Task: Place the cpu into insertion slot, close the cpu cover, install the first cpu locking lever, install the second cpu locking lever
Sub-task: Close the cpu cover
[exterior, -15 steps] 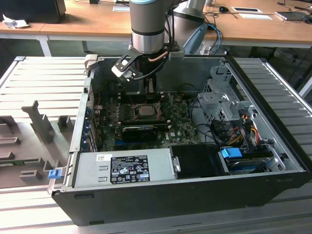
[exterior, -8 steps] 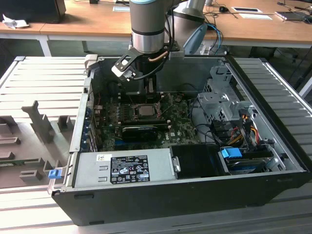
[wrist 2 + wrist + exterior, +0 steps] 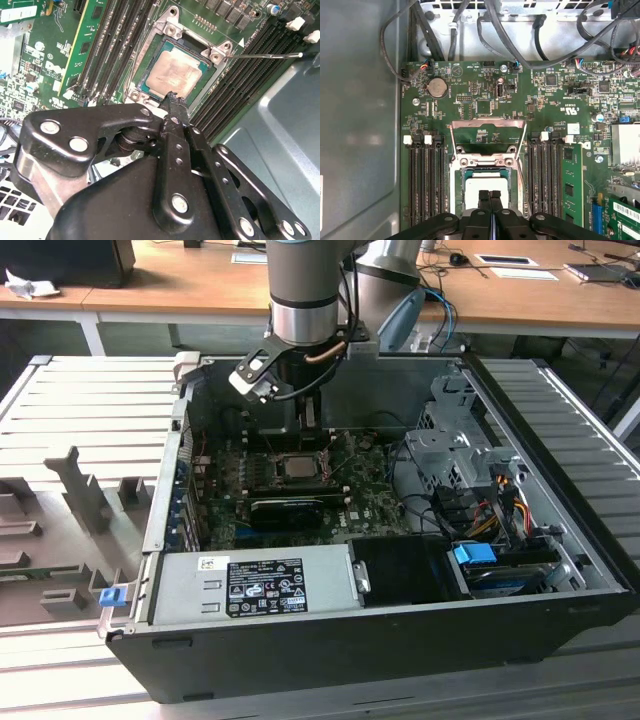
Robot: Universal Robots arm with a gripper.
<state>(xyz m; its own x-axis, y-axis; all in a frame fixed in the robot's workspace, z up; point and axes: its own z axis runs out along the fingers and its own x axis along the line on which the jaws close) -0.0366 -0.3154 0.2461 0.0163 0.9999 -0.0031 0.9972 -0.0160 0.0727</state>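
The cpu, a pale silvery square, lies flat inside the insertion slot on the green board; it also shows in the exterior view and the first wrist view. The cpu cover is swung open, a thin metal frame with the board showing through its window, beyond the slot's hinge edge. One thin locking lever sticks out free beside the slot. My gripper hangs just above the cpu's near edge, shut with nothing between its black fingers, and shows above the board too.
Black memory slots flank the socket, with a green memory stick on one side. Cables run along the case wall. A grey power-supply box, a black expansion card and a metal drive cage crowd the case.
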